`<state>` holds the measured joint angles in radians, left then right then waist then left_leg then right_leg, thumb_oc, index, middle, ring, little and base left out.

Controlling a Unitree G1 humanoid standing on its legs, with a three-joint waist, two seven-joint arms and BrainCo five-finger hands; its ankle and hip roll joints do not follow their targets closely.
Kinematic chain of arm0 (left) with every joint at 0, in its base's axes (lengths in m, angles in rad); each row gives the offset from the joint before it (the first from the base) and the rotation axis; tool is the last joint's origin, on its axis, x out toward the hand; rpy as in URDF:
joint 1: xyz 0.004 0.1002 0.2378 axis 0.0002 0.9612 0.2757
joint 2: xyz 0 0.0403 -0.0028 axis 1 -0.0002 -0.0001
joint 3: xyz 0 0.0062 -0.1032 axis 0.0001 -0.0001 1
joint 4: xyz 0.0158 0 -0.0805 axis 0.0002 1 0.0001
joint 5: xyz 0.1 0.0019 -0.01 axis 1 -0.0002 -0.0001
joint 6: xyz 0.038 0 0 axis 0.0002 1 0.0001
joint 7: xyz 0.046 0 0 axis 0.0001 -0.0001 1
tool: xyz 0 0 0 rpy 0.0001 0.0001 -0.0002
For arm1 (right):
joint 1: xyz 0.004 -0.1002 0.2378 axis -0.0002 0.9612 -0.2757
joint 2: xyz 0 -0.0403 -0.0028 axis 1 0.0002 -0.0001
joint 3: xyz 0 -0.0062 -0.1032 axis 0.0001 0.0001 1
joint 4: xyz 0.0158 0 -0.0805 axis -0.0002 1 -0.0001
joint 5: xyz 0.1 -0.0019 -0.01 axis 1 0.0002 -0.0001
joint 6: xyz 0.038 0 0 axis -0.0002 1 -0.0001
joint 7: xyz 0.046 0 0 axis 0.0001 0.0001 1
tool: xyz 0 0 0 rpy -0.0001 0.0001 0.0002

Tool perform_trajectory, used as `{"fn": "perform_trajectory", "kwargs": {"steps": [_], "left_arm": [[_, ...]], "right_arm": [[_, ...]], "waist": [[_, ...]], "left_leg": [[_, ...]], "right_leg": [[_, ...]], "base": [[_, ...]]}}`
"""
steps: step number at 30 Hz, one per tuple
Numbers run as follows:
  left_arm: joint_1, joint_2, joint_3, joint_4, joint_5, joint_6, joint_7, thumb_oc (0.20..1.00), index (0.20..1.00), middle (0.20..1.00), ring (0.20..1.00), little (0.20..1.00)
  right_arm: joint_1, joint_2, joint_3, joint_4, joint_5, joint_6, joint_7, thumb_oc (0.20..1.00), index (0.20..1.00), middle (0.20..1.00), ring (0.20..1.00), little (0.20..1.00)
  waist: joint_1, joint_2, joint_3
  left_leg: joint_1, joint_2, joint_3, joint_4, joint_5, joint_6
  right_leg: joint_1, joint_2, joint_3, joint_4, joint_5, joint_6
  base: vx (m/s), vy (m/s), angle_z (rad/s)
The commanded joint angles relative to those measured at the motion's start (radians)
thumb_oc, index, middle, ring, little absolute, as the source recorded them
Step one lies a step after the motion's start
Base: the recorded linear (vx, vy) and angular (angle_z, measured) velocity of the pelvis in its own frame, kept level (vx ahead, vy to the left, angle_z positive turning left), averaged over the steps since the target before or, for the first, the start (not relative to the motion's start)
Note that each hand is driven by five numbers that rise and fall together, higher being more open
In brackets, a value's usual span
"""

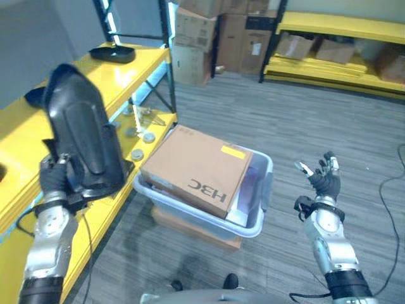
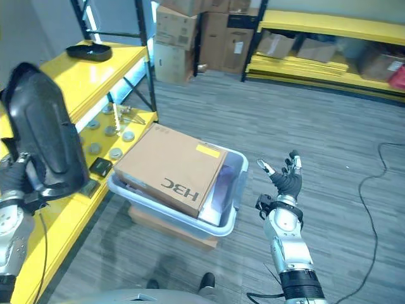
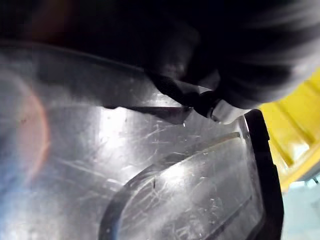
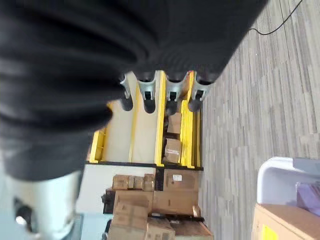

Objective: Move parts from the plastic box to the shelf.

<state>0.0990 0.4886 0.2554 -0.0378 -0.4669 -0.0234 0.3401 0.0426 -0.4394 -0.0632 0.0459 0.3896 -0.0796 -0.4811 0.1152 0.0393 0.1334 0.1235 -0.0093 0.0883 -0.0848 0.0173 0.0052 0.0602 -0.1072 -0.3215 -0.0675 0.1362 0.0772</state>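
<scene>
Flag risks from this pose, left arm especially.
1. The large black molded part is held upright in the left hand by its lower end, so it could tip or slip.
2. Setting it on the yellow shelf could sweep the small metal discs off the lower level.

glossy scratched black plastic part (image 1: 82, 136), cardboard box (image 1: 197, 168)

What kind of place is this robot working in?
It looks like a warehouse or stockroom. Yellow shelves run along the far wall, cardboard boxes are stacked on the floor, and a plastic box of goods sits beside the near shelf. The left hand holds a black part.
</scene>
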Motion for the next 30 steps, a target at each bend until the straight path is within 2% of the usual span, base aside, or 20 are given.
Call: {"fn": "perform_trajectory", "kwargs": {"steps": [1, 3, 6, 7, 9, 11, 13, 15, 16, 17, 23, 25, 27, 28, 30], "left_arm": [[-0.057, 0.083, 0.057, -0.042, -0.011, -0.127, -0.009, 0.2, 0.2, 0.2, 0.2, 0.2], [-0.02, 0.082, 0.091, -0.052, -0.01, -0.141, -0.005, 0.2, 0.2, 0.2, 0.2, 0.2], [0.039, 0.081, 0.134, -0.085, -0.064, -0.139, -0.002, 0.2, 0.2, 0.2, 0.2, 0.2], [0.06, 0.072, 0.148, -0.088, -0.077, -0.139, -0.006, 0.2, 0.2, 0.2, 0.2, 0.2], [0.07, 0.069, 0.154, -0.088, -0.083, -0.14, -0.007, 0.2, 0.2, 0.2, 0.2, 0.2], [0.097, 0.047, 0.167, -0.101, -0.087, -0.138, -0.027, 0.2, 0.2, 0.2, 0.2, 0.2], [0.105, 0.032, 0.168, -0.11, -0.091, -0.134, -0.049, 0.2, 0.2, 0.2, 0.2, 0.2], [0.103, 0.021, 0.159, -0.113, -0.088, -0.13, -0.063, 0.2, 0.2, 0.2, 0.2, 0.2], [0.102, 0.019, 0.155, -0.111, -0.089, -0.133, -0.057, 0.2, 0.2, 0.2, 0.2, 0.2], [0.106, 0.014, 0.15, -0.117, -0.097, -0.139, -0.069, 0.2, 0.2, 0.2, 0.2, 0.2], [0.146, 0.007, 0.164, -0.144, -0.133, -0.133, -0.079, 0.2, 0.2, 0.2, 0.2, 0.2], [0.143, 0.012, 0.156, -0.148, -0.161, -0.134, -0.088, 0.2, 0.2, 0.2, 0.2, 0.2], [0.134, 0.015, 0.15, -0.143, -0.173, -0.139, -0.094, 0.2, 0.2, 0.2, 0.2, 0.2], [0.121, 0.02, 0.144, -0.138, -0.181, -0.142, -0.101, 0.2, 0.2, 0.2, 0.2, 0.2], [0.096, 0.026, 0.13, -0.132, -0.173, -0.138, -0.106, 0.2, 0.2, 0.2, 0.2, 0.2]], "right_arm": [[0.012, -0.016, -0.052, -0.088, 0.03, -0.052, -0.021, 1.0, 1.0, 1.0, 1.0, 1.0], [0.03, -0.023, -0.074, -0.093, 0.048, -0.056, -0.005, 1.0, 1.0, 1.0, 1.0, 1.0], [0.0, -0.04, -0.055, -0.062, 0.049, -0.056, -0.004, 1.0, 1.0, 1.0, 1.0, 1.0], [-0.021, -0.044, -0.037, -0.051, 0.045, -0.057, -0.015, 1.0, 1.0, 1.0, 1.0, 1.0], [-0.032, -0.046, -0.027, -0.047, 0.044, -0.054, -0.018, 1.0, 1.0, 1.0, 1.0, 1.0], [-0.043, -0.049, -0.019, -0.043, 0.043, -0.052, -0.031, 1.0, 1.0, 1.0, 1.0, 1.0], [-0.033, -0.049, -0.027, -0.048, 0.049, -0.056, -0.044, 1.0, 1.0, 1.0, 1.0, 1.0], [-0.022, -0.043, -0.032, -0.063, 0.053, -0.058, -0.04, 1.0, 1.0, 1.0, 1.0, 1.0], [-0.021, -0.042, -0.031, -0.066, 0.053, -0.057, -0.026, 1.0, 1.0, 1.0, 1.0, 1.0], [-0.019, -0.033, -0.016, -0.079, 0.045, -0.061, -0.043, 1.0, 1.0, 1.0, 1.0, 1.0], [-0.055, -0.007, 0.03, -0.073, 0.049, -0.068, -0.044, 1.0, 1.0, 1.0, 1.0, 1.0], [-0.076, 0.002, 0.056, -0.071, 0.052, -0.065, -0.061, 1.0, 1.0, 1.0, 1.0, 1.0], [-0.085, 0.008, 0.069, -0.07, 0.044, -0.062, -0.074, 1.0, 1.0, 1.0, 1.0, 1.0], [-0.088, 0.014, 0.075, -0.072, 0.045, -0.06, -0.093, 1.0, 1.0, 1.0, 1.0, 1.0], [-0.077, 0.025, 0.071, -0.078, 0.049, -0.057, -0.105, 1.0, 1.0, 1.0, 1.0, 1.0]], "waist": [[-0.014, -0.012, -0.044], [-0.002, -0.017, -0.044], [0.049, -0.019, -0.037], [0.078, -0.02, -0.033], [0.089, -0.02, -0.032], [0.104, -0.021, -0.023], [0.102, -0.02, -0.013], [0.092, -0.017, 0.001], [0.088, -0.016, 0.004], [0.082, -0.018, 0.011], [0.119, -0.013, 0.021], [0.138, -0.013, 0.017], [0.143, -0.015, 0.014], [0.144, -0.017, 0.014], [0.13, -0.019, 0.019]], "left_leg": [[-0.097, -0.019, -0.169, 0.016, 0.013, 0.003], [-0.115, -0.031, -0.211, 0.016, 0.028, -0.007], [-0.147, -0.038, -0.263, 0.013, 0.054, -0.02], [-0.165, -0.04, -0.279, 0.008, 0.07, -0.029], [-0.175, -0.038, -0.281, 0.007, 0.077, -0.034], [-0.204, -0.022, -0.232, 0.008, 0.091, -0.05], [-0.229, 0.0, -0.136, 0.013, 0.098, -0.062], [-0.259, 0.027, -0.011, 0.031, 0.107, -0.07], [-0.264, 0.032, 0.01, 0.037, 0.108, -0.07], [-0.264, 0.037, 0.068, 0.045, 0.094, -0.078], [-0.262, 0.0, 0.064, 0.085, 0.051, -0.051], [-0.246, -0.018, 0.045, 0.101, 0.019, -0.025], [-0.241, -0.026, 0.04, 0.108, 0.007, -0.014], [-0.238, -0.039, 0.041, 0.121, -0.008, 0.003], [-0.232, -0.061, 0.051, 0.144, -0.032, 0.038]], "right_leg": [[-0.012, 0.021, 0.122, 0.172, -0.214, 0.05], [-0.019, 0.04, 0.125, 0.171, -0.216, 0.04], [-0.016, 0.054, 0.099, 0.162, -0.22, 0.024], [-0.01, 0.059, 0.077, 0.146, -0.216, 0.019], [-0.007, 0.06, 0.064, 0.14, -0.215, 0.018], [0.011, 0.057, 0.012, 0.123, -0.212, 0.015], [0.027, 0.048, -0.045, 0.118, -0.213, 0.017], [0.04, 0.036, -0.111, 0.124, -0.214, 0.017], [0.041, 0.033, -0.124, 0.126, -0.215, 0.017], [0.05, 0.022, -0.143, 0.141, -0.231, 0.024], [0.06, -0.003, -0.166, 0.173, -0.25, 0.027], [0.061, -0.023, -0.172, 0.212, -0.271, 0.032], [0.059, -0.033, -0.173, 0.244, -0.287, 0.036], [0.051, -0.055, -0.169, 0.315, -0.297, 0.049], [0.014, -0.105, -0.147, 0.485, -0.271, 0.082]], "base": [[-0.08, -0.03, 1.8], [-0.12, -0.04, 2.24], [-0.12, -0.04, 0.89], [-0.11, -0.018, 0.65], [-0.06, 0.009, 0.8], [-0.05, 0.055, 0.61], [-0.04, 0.079, 1.23], [-0.03, 0.105, 1.32], [0.06, 0.146, 1.58], [0.11, 0.172, 1.52], [0.15, 0.153, 0.64], [0.21, 0.154, 0.24], [0.2, 0.148, 0.21], [0.22, 0.191, 0.27], [0.23, 0.245, 0.25]]}}
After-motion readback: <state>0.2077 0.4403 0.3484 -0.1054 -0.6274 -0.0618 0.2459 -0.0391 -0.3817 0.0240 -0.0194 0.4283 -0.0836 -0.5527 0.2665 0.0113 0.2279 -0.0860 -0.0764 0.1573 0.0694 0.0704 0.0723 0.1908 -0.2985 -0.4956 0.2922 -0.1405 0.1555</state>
